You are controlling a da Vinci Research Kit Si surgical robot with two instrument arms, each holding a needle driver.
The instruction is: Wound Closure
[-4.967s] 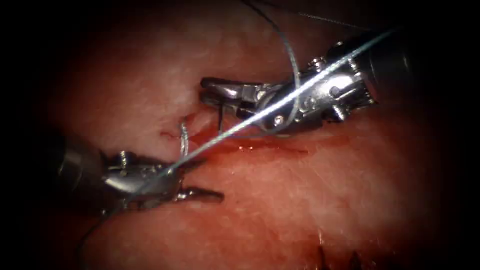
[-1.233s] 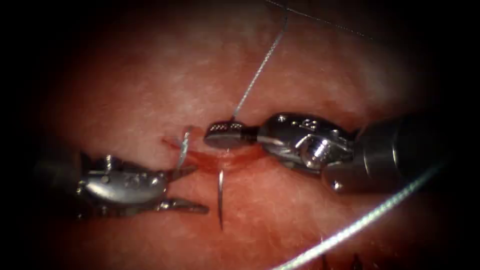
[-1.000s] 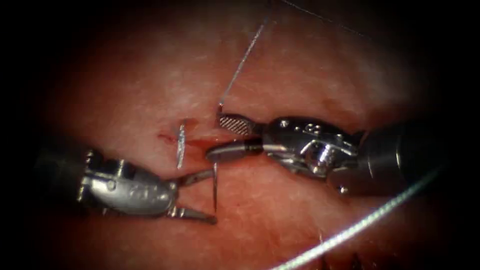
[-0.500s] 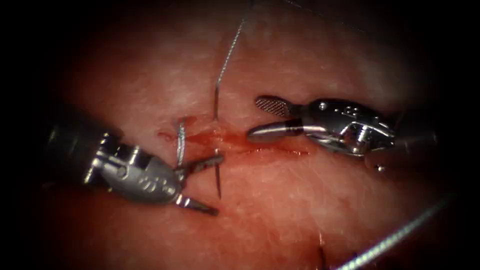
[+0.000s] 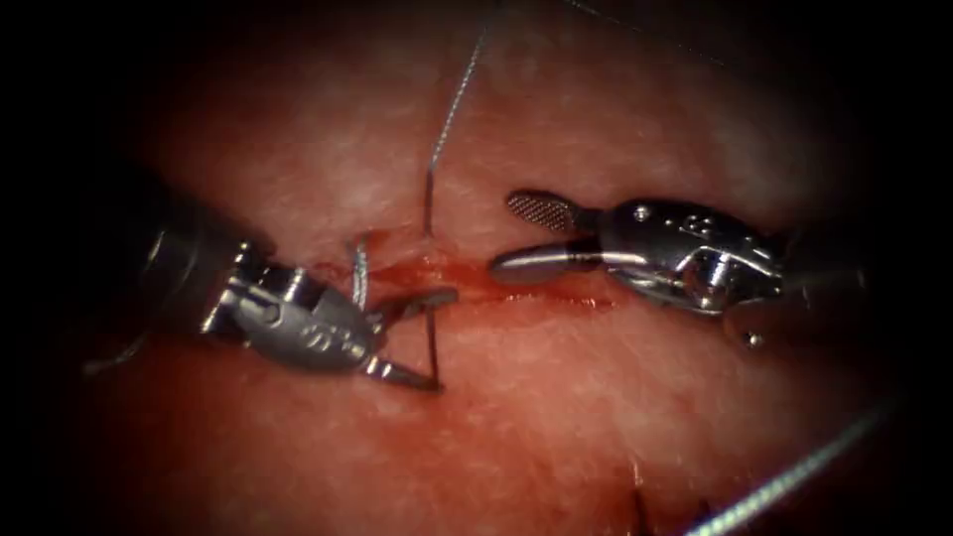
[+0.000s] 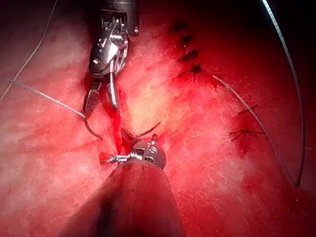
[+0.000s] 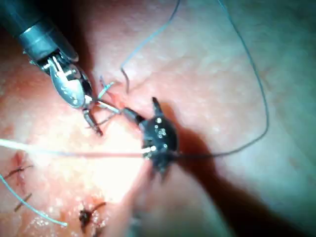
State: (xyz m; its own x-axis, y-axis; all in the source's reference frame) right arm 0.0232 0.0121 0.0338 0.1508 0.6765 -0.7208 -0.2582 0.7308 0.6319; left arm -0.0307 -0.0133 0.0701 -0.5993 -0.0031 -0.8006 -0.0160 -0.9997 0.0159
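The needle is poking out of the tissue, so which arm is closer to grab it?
Left, probably. The left tool has its jaws open on either side of the needle, which stands in the tissue just below the cut. The right tool is open too, holding nothing, farther right.

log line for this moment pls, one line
left tool: open, around needle tip | right tool: open, empty | needle: in tissue, both ends out across cut | thread: trails from needle
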